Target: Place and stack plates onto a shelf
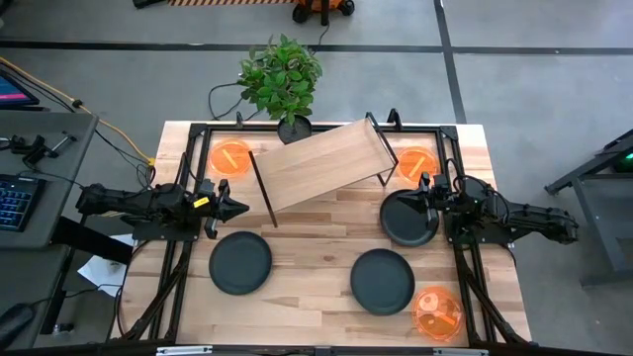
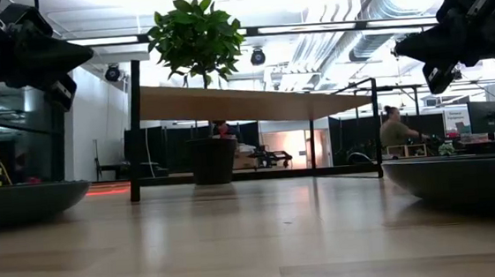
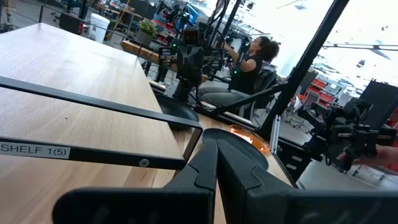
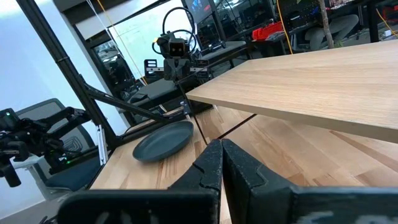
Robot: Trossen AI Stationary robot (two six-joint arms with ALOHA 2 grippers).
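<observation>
Left gripper (image 1: 237, 208), fingers pressed together on nothing, hangs just beside the shelf's (image 1: 321, 163) left end. Right gripper (image 1: 423, 193), likewise closed and empty, sits over a dark plate (image 1: 408, 220) near the shelf's right end. The shelf lies skewed, long axis rising toward its right end, an orange plate (image 1: 230, 156) beside its left end, another orange plate (image 1: 415, 162) at its right end.
</observation>
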